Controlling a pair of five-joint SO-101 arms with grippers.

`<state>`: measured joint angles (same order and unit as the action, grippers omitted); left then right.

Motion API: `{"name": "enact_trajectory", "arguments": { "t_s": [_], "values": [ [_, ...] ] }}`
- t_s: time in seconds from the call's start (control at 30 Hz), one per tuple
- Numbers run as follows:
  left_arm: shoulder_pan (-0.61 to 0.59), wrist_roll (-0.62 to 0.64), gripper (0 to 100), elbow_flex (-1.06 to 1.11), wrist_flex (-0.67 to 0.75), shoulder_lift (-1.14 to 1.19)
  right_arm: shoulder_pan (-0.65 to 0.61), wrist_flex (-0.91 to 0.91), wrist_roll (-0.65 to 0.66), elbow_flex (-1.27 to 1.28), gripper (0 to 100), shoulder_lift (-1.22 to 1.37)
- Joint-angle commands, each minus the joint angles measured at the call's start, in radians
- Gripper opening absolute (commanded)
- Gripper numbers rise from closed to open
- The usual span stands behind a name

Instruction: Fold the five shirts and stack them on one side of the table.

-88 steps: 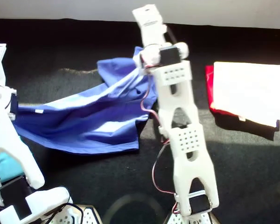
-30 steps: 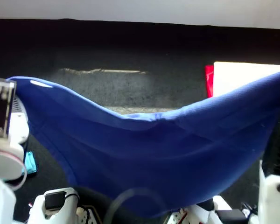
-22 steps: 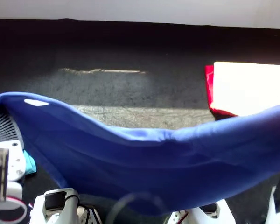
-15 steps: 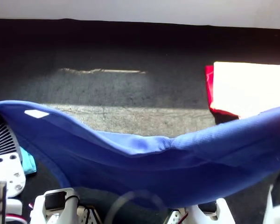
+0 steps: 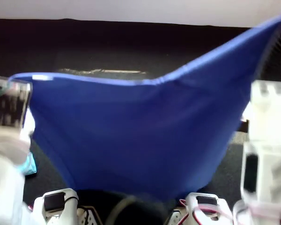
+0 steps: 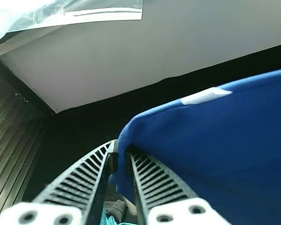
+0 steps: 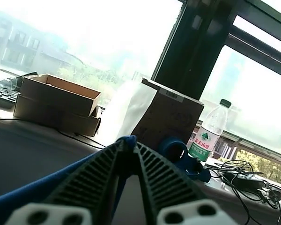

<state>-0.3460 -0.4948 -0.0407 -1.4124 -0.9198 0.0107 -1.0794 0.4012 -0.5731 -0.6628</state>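
Observation:
A blue shirt (image 5: pixel 145 136) hangs spread in the air above the dark table, stretched between both arms. In the high view it covers most of the table. My left gripper (image 6: pixel 119 161) is shut on one corner of the blue shirt (image 6: pixel 215 154), near a white label (image 6: pixel 206 95). My right gripper (image 7: pixel 128 143) is shut on another corner of the blue shirt (image 7: pixel 33 192), raised high and tilted up toward the windows. The left arm (image 5: pixel 9 122) stands at the left edge, the right arm (image 5: pixel 264 140) at the right edge.
A teal cloth (image 5: pixel 29 165) lies on the table at the near left. The arm bases (image 5: pixel 61 206) sit at the near edge. The right wrist view shows cardboard boxes (image 7: pixel 56 103) and a water bottle (image 7: pixel 206 133) in the room behind.
Both grippers have lifted the blue shirt from sagging low over the table to held high. The right corner rose most, and the shirt now hides the red and white stack at right.

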Motion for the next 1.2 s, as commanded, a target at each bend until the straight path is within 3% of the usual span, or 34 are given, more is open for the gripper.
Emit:
{"name": "enact_trajectory", "arguments": {
  "t_s": [0.0, 0.27, 0.47, 0.7, 0.87, 1.17],
  "values": [
    [-0.022, -0.008, 1, 0.151, 0.181, 0.001, -0.016, 0.14, 0.002, 0.211, 0.6, 0.001],
    [-0.007, -0.008, 1, 0.306, 0.44, 0.186, -0.117, 0.453, 0.002, 0.634, 0.6, 0.081],
    [-0.007, -0.008, 1, 0.239, 0.574, 0.513, -0.136, 0.545, 0.002, 0.645, 0.6, 0.308],
    [-0.005, -0.008, 1, -0.104, 0.563, 0.915, -0.136, 0.559, 0.002, 0.381, 0.6, 0.636],
    [-0.001, -0.008, 1, -0.328, 0.448, 1.168, -0.137, 0.555, 0.002, 0.186, 0.6, 0.891],
    [0.041, -0.003, 1, -0.595, 0.313, 1.503, -0.139, 0.553, 0.002, 0.145, 0.6, 1.159]
  ]
}}
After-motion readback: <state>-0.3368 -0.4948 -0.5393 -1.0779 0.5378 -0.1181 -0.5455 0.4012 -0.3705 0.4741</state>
